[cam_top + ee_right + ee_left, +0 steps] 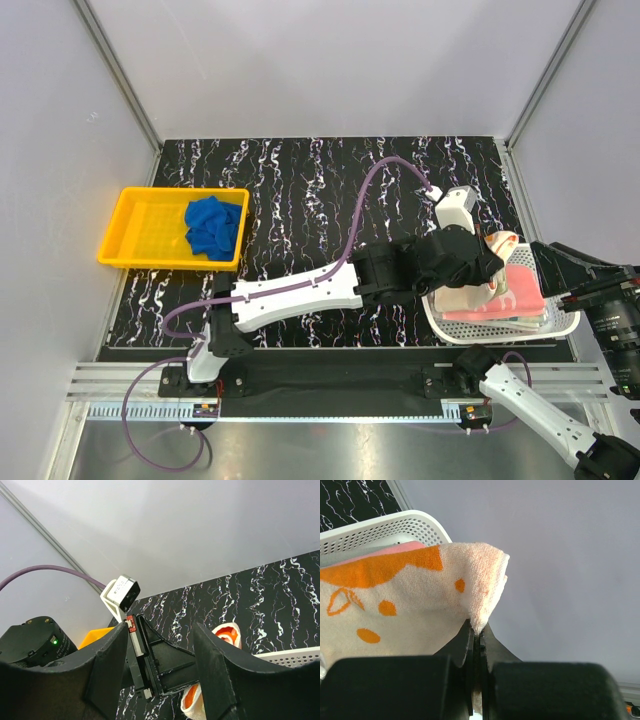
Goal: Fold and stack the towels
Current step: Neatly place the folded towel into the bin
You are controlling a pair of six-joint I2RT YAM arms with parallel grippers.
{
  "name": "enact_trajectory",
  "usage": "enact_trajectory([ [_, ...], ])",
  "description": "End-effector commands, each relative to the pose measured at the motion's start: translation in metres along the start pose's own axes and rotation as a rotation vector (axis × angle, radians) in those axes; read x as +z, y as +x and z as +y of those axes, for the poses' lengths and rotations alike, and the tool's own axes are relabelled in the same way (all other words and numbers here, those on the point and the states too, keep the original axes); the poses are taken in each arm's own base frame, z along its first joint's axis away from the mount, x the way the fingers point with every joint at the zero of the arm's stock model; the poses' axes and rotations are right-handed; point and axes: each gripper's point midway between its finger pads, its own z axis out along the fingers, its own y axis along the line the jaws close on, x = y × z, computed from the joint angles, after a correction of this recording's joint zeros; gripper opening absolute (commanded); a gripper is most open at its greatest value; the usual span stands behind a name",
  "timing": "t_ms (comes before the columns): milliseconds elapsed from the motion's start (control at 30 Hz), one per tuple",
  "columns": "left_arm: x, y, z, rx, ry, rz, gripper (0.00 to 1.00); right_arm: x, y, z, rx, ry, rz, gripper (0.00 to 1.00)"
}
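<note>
A white towel with orange print (395, 610) is pinched by one corner in my left gripper (479, 630), which is shut on it above the white mesh basket (380, 527). From above, the left gripper (490, 264) hangs over the basket (560, 328) with the printed towel (503, 243) lifted. A pink towel (520, 292) lies folded in the basket under it. A royal blue towel (213, 226) lies crumpled in the yellow tray (140, 232). My right gripper (160, 650) stands open and empty beside the basket's right side (550, 268), facing the left gripper.
The yellow tray sits at the table's far left and the basket at the near right. The left arm stretches diagonally across the black marbled tabletop (320, 190). A purple cable (365, 195) loops above it. Grey walls close in on three sides.
</note>
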Motion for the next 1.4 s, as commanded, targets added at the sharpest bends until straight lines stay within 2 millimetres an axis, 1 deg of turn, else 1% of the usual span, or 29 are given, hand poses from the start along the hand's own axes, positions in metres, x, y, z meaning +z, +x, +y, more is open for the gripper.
enact_trajectory([
  [0, -0.031, -0.038, -0.031, -0.017, 0.083, -0.088, 0.0, 0.003, -0.003, 0.005, 0.003, -0.013, 0.006, 0.61],
  [133, -0.032, -0.041, -0.036, -0.018, 0.099, -0.095, 0.0, 0.003, -0.001, 0.004, 0.002, -0.009, 0.007, 0.61],
  [167, -0.026, -0.036, -0.031, -0.011, 0.087, -0.075, 0.0, 0.003, -0.001, 0.005, 0.003, -0.013, 0.007, 0.61],
  [233, -0.025, -0.035, -0.035, -0.013, 0.093, -0.07, 0.0, 0.003, -0.001, 0.005, 0.002, -0.012, 0.008, 0.61],
  [267, -0.024, -0.032, -0.034, -0.013, 0.091, -0.061, 0.0, 0.003, -0.001, 0.005, 0.004, -0.012, 0.008, 0.61],
  [367, -0.027, -0.034, -0.036, -0.019, 0.104, -0.067, 0.0, 0.003, -0.001, 0.005, 0.003, -0.011, 0.011, 0.61],
  [533, -0.038, -0.045, -0.042, -0.008, 0.115, -0.094, 0.0, 0.003, -0.002, 0.005, 0.002, -0.013, 0.007, 0.61],
  [600, -0.038, -0.047, -0.044, -0.004, 0.12, -0.098, 0.0, 0.003, -0.002, 0.005, 0.002, -0.012, 0.008, 0.61],
  [667, -0.031, -0.041, -0.042, -0.002, 0.12, -0.082, 0.0, 0.003, -0.001, 0.005, 0.005, -0.011, 0.009, 0.61],
  [733, -0.026, -0.04, -0.048, -0.006, 0.14, -0.071, 0.0, 0.003, 0.0, 0.005, 0.005, -0.013, 0.01, 0.61],
  [767, -0.012, -0.028, -0.043, 0.001, 0.134, -0.041, 0.0, 0.004, 0.001, 0.005, 0.006, -0.013, 0.012, 0.61],
  [800, -0.006, -0.024, -0.043, 0.002, 0.143, -0.028, 0.0, 0.004, 0.001, 0.005, 0.006, -0.011, 0.009, 0.61],
  [833, -0.004, -0.026, -0.048, -0.006, 0.163, -0.026, 0.0, 0.004, 0.001, 0.004, 0.007, -0.012, 0.011, 0.61],
  [867, 0.012, -0.015, -0.042, -0.006, 0.172, 0.006, 0.0, 0.004, 0.003, 0.004, 0.005, -0.008, 0.016, 0.61],
  [967, 0.032, -0.007, -0.041, -0.027, 0.236, 0.062, 0.0, 0.001, 0.004, -0.001, 0.0, 0.005, 0.015, 0.61],
  [1000, 0.048, 0.005, -0.03, -0.035, 0.233, 0.089, 0.0, 0.0, 0.005, -0.004, 0.001, 0.015, 0.014, 0.62],
  [1067, 0.063, 0.012, -0.021, -0.062, 0.249, 0.135, 0.0, -0.003, 0.008, -0.009, -0.007, 0.025, 0.017, 0.62],
  [1100, 0.078, 0.024, -0.005, -0.084, 0.221, 0.155, 0.0, -0.004, 0.009, -0.013, -0.011, 0.038, 0.018, 0.62],
  [1133, 0.086, 0.029, 0.003, -0.092, 0.207, 0.159, 0.0, -0.006, 0.009, -0.015, -0.013, 0.043, 0.015, 0.62],
  [1167, 0.095, 0.036, 0.018, -0.1, 0.178, 0.17, 0.0, -0.006, 0.012, -0.017, -0.016, 0.049, 0.02, 0.62],
  [1233, 0.106, 0.047, 0.034, -0.119, 0.156, 0.177, 0.0, -0.009, 0.011, -0.021, -0.016, 0.06, 0.012, 0.62],
  [1267, 0.112, 0.048, 0.044, -0.131, 0.15, 0.172, 0.0, -0.01, 0.011, -0.022, -0.016, 0.062, 0.012, 0.62],
  [1300, 0.116, 0.046, 0.045, -0.145, 0.154, 0.165, 0.0, -0.01, 0.012, -0.023, -0.017, 0.064, 0.013, 0.62],
  [1333, 0.125, 0.057, 0.057, -0.145, 0.142, 0.199, 0.0, -0.01, 0.012, -0.023, -0.02, 0.066, 0.014, 0.62],
  [1367, 0.126, 0.057, 0.061, -0.145, 0.132, 0.216, 0.0, -0.011, 0.012, -0.023, -0.018, 0.062, 0.016, 0.63],
])
